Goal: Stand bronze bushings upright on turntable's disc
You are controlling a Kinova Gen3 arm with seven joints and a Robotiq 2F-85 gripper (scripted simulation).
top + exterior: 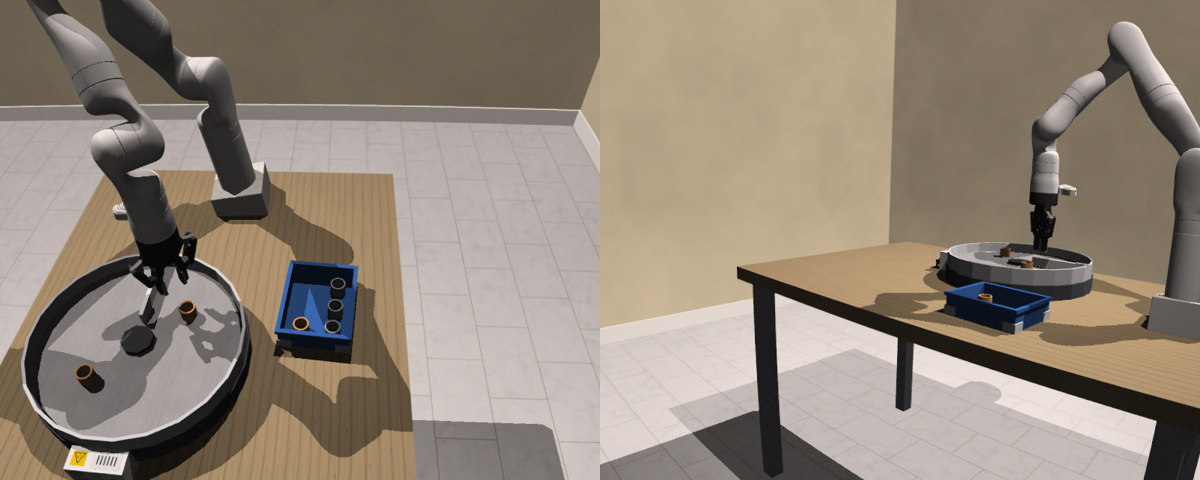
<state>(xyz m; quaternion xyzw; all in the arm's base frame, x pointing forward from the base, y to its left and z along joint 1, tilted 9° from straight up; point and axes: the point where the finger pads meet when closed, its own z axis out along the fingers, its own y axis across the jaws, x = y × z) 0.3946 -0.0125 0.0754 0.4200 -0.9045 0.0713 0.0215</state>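
Fingers [181,274] part-spread, gripping nothing, hanging above turntable disc [164,390]. Bronze bushing [187,310] upright on disc just below and right of fingertips, not touching them. Hub [137,341] near, below-left of fingers. Second bronze bushing [84,375] upright on disc, well past hub. Third bronze bushing [300,324] inside blue crate [320,266], far right of fingers, beside three steel bushings [335,306]. Crate and turntable on wooden surface [310,400].

Warning sign: a yellow square with a triangle symbol, on the white plate [97,461] at the turntable's front.
Barcode: black bars beside it, unreadable.
Text: none legible.
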